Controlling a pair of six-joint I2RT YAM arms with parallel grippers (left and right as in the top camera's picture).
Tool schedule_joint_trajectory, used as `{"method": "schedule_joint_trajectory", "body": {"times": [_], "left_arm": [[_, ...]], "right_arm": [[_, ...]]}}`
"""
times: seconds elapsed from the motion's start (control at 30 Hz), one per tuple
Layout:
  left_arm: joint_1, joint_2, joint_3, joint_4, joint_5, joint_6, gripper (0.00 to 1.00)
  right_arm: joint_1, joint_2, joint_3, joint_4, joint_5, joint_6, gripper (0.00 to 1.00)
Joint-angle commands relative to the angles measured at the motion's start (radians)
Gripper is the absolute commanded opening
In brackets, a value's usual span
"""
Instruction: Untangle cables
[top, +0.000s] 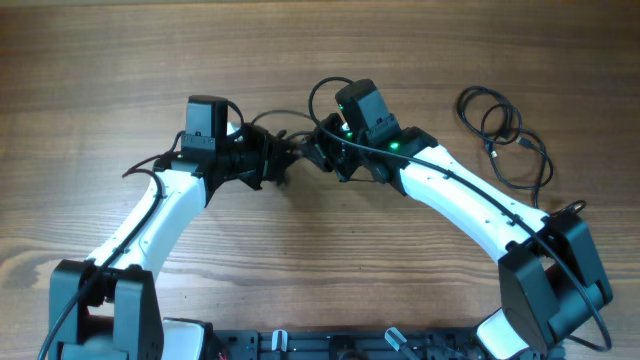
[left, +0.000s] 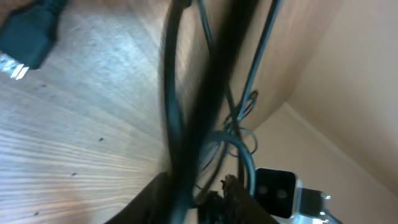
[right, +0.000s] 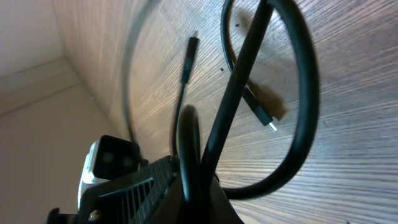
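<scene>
Our right gripper (top: 316, 152) is clamped tight on strands of the cable bundle (top: 290, 138), which runs short, left to right, across to our left gripper (top: 272, 162) at mid-table (top: 320, 50). We cannot tell whether the left jaws pinch the cords, as the blurred wrist view hides them. A second coil (top: 505, 135) lies well apart to the right, slanting far-left to near-right, with broad wood beyond.

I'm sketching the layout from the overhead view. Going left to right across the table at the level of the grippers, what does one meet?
left gripper → tangled cables bunched between the two grippers → right gripper → loose coiled cable, lying apart on the table toward the right edge
</scene>
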Motion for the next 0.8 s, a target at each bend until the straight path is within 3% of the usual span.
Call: {"method": "schedule_joint_trajectory", "body": {"times": [0.0, 0.07, 0.17, 0.3, 0.4, 0.5, 0.53, 0.77], "left_arm": [[-0.002, -0.002, -0.001, 0.045, -0.015, 0.034, 0.16], [-0.002, -0.002, -0.001, 0.051, -0.028, 0.071, 0.04], [-0.001, -0.002, -0.001, 0.051, -0.040, 0.110, 0.04], [0.011, -0.002, -0.001, 0.043, -0.031, 0.209, 0.04], [0.033, -0.002, -0.001, 0.024, -0.005, 0.296, 0.04], [0.066, -0.002, -0.001, 0.023, 0.064, 0.426, 0.04], [0.081, -0.002, -0.001, 0.021, 0.093, 0.466, 0.04], [0.168, -0.002, -0.001, 0.015, 0.237, 0.639, 0.04]], "right_arm": [[0.008, -0.005, 0.001, -0.015, -0.020, -0.063, 0.04], [0.008, -0.005, 0.001, -0.025, -0.023, -0.100, 0.04], [0.008, -0.005, 0.001, -0.042, -0.024, -0.169, 0.04], [0.008, -0.005, 0.001, -0.042, -0.010, -0.432, 0.07], [-0.001, -0.005, 0.002, -0.036, -0.045, -0.618, 0.33], [-0.022, -0.006, 0.002, 0.018, -0.240, -0.836, 0.68], [-0.034, -0.008, 0.002, 0.026, -0.282, -0.854, 0.73], [-0.098, -0.021, 0.003, 0.026, -0.431, -0.852, 0.74]]}}
